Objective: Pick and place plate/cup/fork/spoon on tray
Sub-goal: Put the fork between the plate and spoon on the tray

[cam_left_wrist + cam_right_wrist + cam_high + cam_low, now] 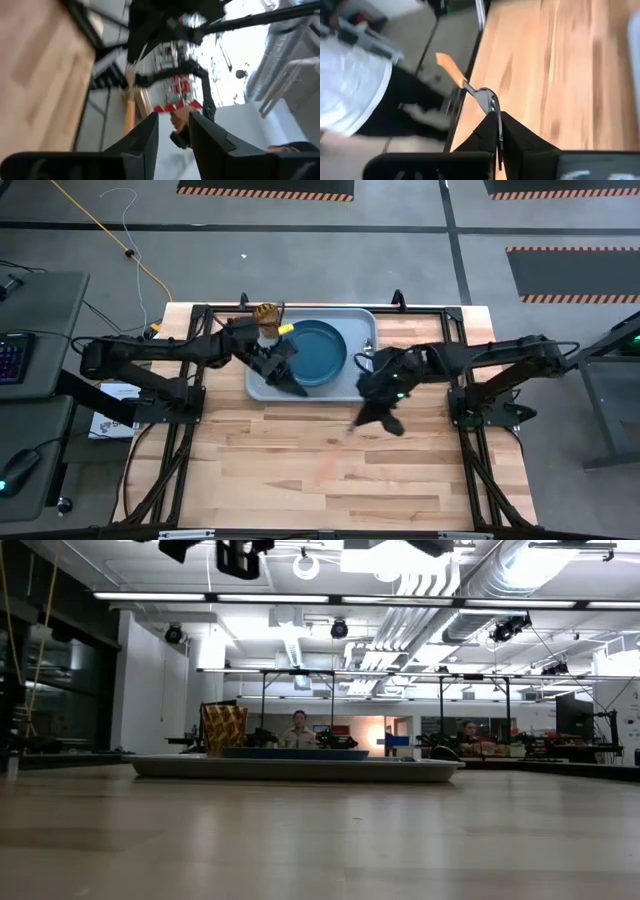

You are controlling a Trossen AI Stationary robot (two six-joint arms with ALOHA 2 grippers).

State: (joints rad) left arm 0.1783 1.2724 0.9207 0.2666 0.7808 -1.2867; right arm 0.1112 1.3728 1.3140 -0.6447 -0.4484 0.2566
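The pale grey-blue tray (258, 385) lies at the table's far middle and shows in the low view (300, 769). The dark blue plate (320, 352) rests in it. The amber cup (267, 316) stands upright at the tray's far left (224, 728). A short yellow piece (286, 328) lies beside the cup; I cannot tell what it is. My left gripper (290, 380) hangs over the tray's near left, fingers (172, 125) a little apart and empty. My right gripper (385, 418) is just in front of the tray's near right corner, above the table, shut on an orange-handled utensil (470, 82) that I take for the spoon. My right gripper pinches the spoon's silver head (491, 106) between its two fingers; the fingers hide most of the head. The neck and the orange handle (449, 67) stick out past the fingertips, along their line. The spoon is lifted clear of the table.
Bare wooden table top (320, 470) spreads on the near side of the tray. The black frame rails (165, 470) run along the table's edges. In the low view people (297, 730) sit in the room far behind the tray.
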